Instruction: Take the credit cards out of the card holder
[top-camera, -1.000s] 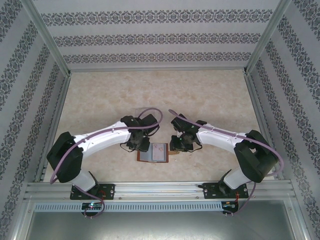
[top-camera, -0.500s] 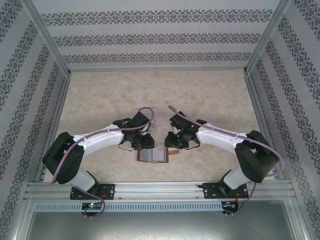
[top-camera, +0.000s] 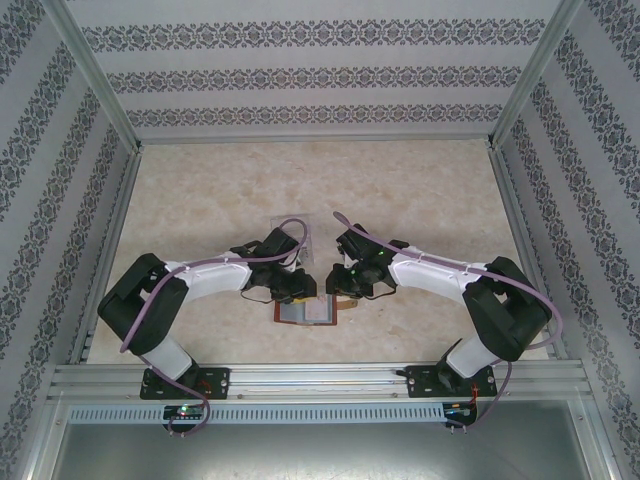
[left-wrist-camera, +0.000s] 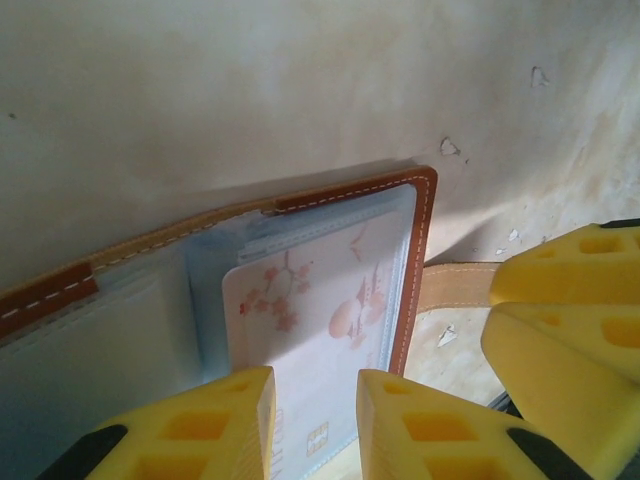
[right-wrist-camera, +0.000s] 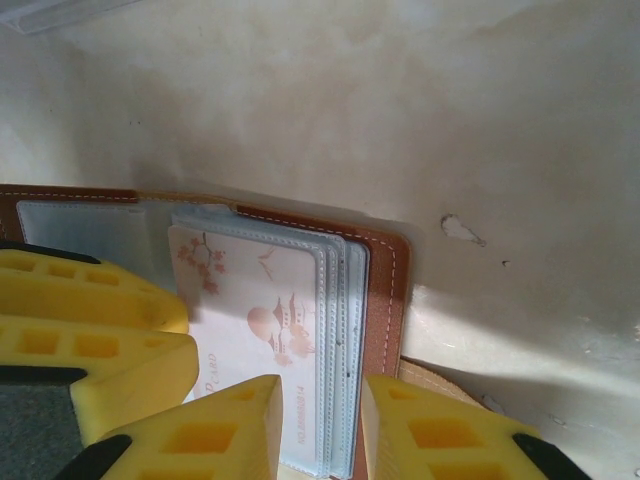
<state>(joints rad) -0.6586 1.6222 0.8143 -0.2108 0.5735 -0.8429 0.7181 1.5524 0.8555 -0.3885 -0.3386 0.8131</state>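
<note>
Open card holder (top-camera: 305, 312) near centre; left gripper (left-wrist-camera: 315, 405) and right gripper (right-wrist-camera: 322, 410) over it, jaws slightly parted. Flowered credit card (left-wrist-camera: 300, 300) below left gripper, contact unclear.

A robotics lab test cell: the left arm (top-camera: 205, 275) and right arm (top-camera: 432, 270) sit bolted to an aluminium profile rail (top-camera: 320, 378) at a marble-look tabletop (top-camera: 400, 190), boxed in by metal-framed wallpaper panels (top-camera: 320, 75) with striped ornamental print.

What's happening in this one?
Both arms are working over the open card holder lying on the table near their bases. The left pincer and right pincer are down at its sleeves, jaws slightly apart; whether either grips anything is unclear. A blossom-printed credit card is in its sleeve, not yet pulled out.
</note>
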